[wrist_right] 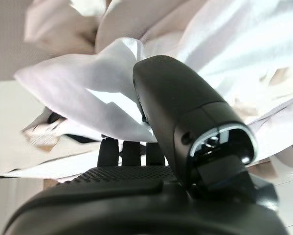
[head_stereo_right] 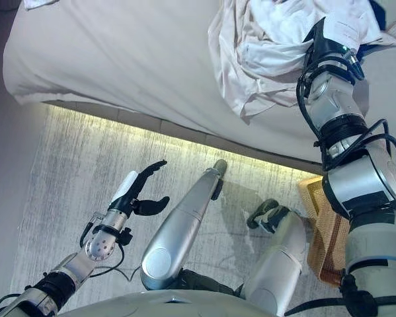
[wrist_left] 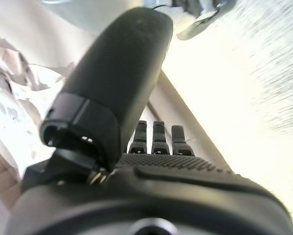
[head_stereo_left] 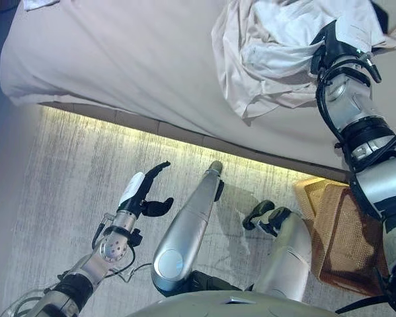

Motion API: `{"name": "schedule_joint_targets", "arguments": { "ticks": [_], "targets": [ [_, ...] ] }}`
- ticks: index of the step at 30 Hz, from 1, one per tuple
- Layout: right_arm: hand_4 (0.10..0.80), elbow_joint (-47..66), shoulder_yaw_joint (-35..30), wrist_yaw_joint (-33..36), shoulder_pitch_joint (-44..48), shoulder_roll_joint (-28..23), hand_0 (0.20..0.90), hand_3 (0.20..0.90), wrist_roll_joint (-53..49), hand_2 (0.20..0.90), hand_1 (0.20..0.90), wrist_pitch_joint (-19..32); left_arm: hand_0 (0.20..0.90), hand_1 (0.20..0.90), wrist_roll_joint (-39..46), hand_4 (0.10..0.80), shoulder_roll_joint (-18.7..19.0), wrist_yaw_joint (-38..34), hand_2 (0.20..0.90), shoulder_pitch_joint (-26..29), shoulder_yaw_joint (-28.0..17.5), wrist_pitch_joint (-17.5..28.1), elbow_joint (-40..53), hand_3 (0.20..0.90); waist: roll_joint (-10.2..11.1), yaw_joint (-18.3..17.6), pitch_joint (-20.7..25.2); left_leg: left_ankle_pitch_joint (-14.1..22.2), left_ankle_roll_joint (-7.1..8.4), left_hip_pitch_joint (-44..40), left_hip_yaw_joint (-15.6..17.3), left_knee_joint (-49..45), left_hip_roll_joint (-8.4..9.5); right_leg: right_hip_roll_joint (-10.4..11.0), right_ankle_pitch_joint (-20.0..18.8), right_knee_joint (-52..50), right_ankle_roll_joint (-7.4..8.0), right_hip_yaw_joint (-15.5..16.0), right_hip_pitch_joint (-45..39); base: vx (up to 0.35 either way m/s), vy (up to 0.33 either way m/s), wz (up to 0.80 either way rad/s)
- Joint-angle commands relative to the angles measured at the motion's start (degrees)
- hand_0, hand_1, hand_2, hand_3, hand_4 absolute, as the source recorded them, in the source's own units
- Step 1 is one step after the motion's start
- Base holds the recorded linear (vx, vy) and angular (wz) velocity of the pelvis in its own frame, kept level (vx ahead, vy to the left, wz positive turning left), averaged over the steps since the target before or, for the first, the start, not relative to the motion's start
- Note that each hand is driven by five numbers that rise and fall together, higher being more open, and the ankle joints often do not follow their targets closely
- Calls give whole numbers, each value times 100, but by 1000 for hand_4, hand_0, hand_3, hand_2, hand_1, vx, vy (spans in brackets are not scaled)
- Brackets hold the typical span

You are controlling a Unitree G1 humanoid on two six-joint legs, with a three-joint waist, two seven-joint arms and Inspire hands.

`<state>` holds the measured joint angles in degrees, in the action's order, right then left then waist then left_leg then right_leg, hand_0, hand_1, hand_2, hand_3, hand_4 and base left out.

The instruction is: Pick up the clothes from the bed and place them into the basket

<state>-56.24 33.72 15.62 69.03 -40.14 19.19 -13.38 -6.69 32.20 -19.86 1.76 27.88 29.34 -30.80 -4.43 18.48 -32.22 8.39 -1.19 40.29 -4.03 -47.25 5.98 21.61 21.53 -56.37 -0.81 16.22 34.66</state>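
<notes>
Right wrist view shows the right hand (wrist_right: 185, 147) pushed into the heap of pale clothes (head_stereo_left: 270, 53) on the bed (head_stereo_left: 118, 59); its fingertips are hidden under a fold, so whether they have closed on the cloth cannot be told. The heap lies near the bed's front edge. The basket (head_stereo_left: 346, 238) stands on the floor just below that bed edge, under the right arm. The left hand (head_stereo_left: 141, 191) hangs over the floor well apart from the bed, fingers relaxed and holding nothing. The step in hand looks like the grasp; next comes lifting clear and swinging down to the basket.
</notes>
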Motion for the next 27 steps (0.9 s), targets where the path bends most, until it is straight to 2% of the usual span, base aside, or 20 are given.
{"name": "schedule_joint_targets", "arguments": {
  "ticks": [1,6,9,10,15,21,27],
  "targets": [
    [100,335,175,226,410,-770,300,200,169,300,300,284,900,900,27,800,35,-89,900,-190,-163,337,-16,900,-33,-7,242,650,-45,-1074,233,496,-254,-330,-169,252,-20,212,-709,2,-3,-13],
    [100,325,111,197,346,-814,300,200,86,300,300,397,900,900,-94,800,-34,-39,900,-125,-199,223,-268,900,95,-95,374,498,41,-1660,276,1065,-401,-368,-375,851,77,203,-1259,11,-21,-22],
    [100,521,1,192,208,-909,300,200,-215,300,300,535,900,900,-186,800,-69,-2,900,-145,-252,98,-429,900,240,-214,652,395,108,-2126,326,1543,-512,-456,-538,1455,143,192,-1721,16,-29,-23],
    [100,680,-96,196,134,-964,300,200,-366,300,300,582,900,900,-222,800,-74,25,900,-102,-276,54,-529,900,302,-301,786,193,109,-2275,396,1815,-582,-498,-758,1823,111,249,-1894,-40,-34,-23],
    [100,932,-284,152,-43,-1175,300,200,-632,300,300,648,900,900,-329,800,-115,160,900,55,-281,-166,-777,900,448,-540,1154,159,166,-2839,496,2248,-718,-666,-897,2511,169,161,-2495,30,-51,-18],
    [100,887,-462,76,-41,-1558,300,200,-968,300,300,834,900,900,-427,800,-217,243,900,144,-294,-360,-1230,900,637,-854,1829,-26,303,-3745,744,3187,-882,-1017,-1100,3660,305,71,-3338,75,-72,-21],
    [100,855,-399,182,110,-1925,300,200,-1111,300,300,960,900,900,-581,800,-342,112,900,236,-233,-420,-1780,900,767,-1109,2258,-265,389,-4138,908,3818,-975,-1197,-1386,4352,418,-62,-3652,18,-70,-15]
  ]
}}
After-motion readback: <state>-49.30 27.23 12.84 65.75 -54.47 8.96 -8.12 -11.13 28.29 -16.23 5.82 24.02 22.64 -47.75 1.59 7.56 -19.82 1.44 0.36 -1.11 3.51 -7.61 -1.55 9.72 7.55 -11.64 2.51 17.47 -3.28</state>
